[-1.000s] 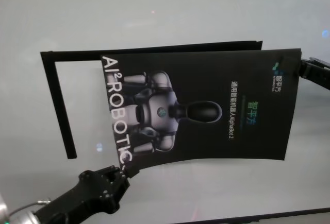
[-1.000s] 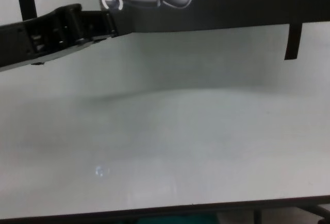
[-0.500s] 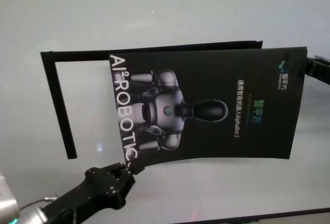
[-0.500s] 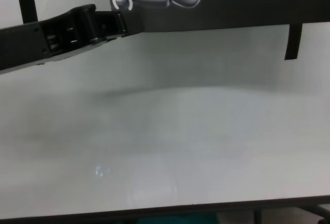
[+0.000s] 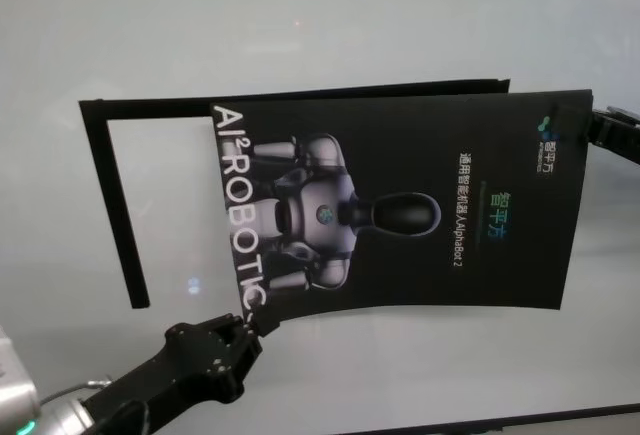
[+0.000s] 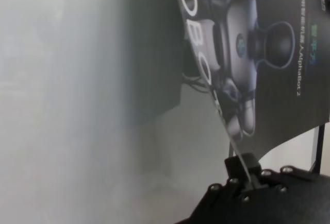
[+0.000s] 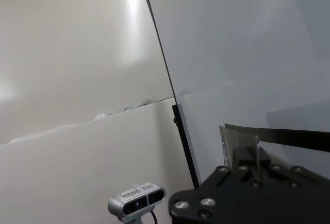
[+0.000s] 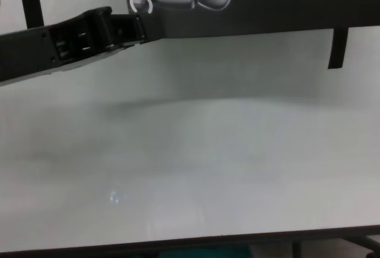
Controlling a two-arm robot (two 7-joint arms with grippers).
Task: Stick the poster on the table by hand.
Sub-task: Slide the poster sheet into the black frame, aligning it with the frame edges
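While the poster [image 5: 400,210] is held above the white table [image 5: 300,15], it fills the middle and right of the head view, its printed side up, with the white lettering along its left edge and the grey-white robot picture beside it. The left gripper [image 5: 243,327] comes in from the lower left of that view and pinches the poster's lower-left corner; in the left wrist view its fingers [image 6: 242,165] are pressed together on the thin edge of the sheet. The right gripper [image 5: 592,132] sits at the right edge of the head view, level with the poster's upper-right corner, and in the right wrist view its fingers [image 7: 250,157] are closed on the edge of the sheet there. A narrow black strip frame [image 5: 110,195] lies on the table behind the poster, its long side running along the poster's top edge and its short side down the left of the frame. In the chest view the poster's lower edge [image 8: 249,29] crosses the top of the frame, clear of the table [image 8: 190,169] below it.
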